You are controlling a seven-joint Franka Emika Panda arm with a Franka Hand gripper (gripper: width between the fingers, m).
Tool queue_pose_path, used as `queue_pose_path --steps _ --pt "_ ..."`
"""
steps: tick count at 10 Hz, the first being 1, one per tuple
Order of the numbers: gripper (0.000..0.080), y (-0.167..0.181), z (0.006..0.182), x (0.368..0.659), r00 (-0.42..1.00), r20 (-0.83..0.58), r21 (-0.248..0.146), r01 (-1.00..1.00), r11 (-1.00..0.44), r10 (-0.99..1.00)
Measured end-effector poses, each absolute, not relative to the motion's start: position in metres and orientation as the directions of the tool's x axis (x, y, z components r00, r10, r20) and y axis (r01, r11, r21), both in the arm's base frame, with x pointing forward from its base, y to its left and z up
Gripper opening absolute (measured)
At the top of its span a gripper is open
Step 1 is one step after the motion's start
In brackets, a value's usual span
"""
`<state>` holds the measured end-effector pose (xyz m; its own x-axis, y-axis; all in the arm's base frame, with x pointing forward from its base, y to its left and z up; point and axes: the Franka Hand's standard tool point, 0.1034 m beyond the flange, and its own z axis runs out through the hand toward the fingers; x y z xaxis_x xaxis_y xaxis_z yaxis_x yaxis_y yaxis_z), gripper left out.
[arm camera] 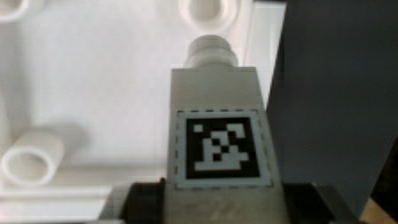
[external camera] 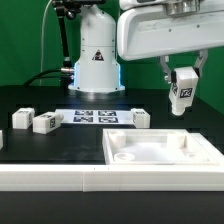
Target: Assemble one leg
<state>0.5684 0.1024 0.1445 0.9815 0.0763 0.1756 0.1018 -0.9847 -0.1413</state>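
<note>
1. The leg is clamped between the fingers of the gripper. It is held in the air above the far part of the white panel and is not touching it.
2. In the wrist view, the peg end of the leg is seen near a round socket, but not yet in it.
3. If the peg is lowered off-centre, it could catch on the socket rim and push the panel away.
4. The leg could also tilt or slip in the jaws if it is pressed down at an angle.
5. No words or brands can be read. Only black-and-white square tags are seen on the leg, on the spare legs and on the marker board.
</note>
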Motion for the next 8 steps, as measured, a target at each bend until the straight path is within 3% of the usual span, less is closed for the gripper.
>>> queue_pose_path --steps 3,5,6,8 --pt "0.0292 0.098 0.146 0.577 0.926 0.374 -0.109 0.1 -0.989 0.053" --pt "0.0292 0.093 0.138 0.581 0.873 0.485 -0.09 0.096 -0.991 0.04" --pt "0.0292 0.092 0.126 0.584 0.894 0.446 -0.096 0.097 -0.991 0.044" --pt "0.0292 0.093 0.135 0.604 0.89 0.455 -0.102 0.096 -0.99 0.04"
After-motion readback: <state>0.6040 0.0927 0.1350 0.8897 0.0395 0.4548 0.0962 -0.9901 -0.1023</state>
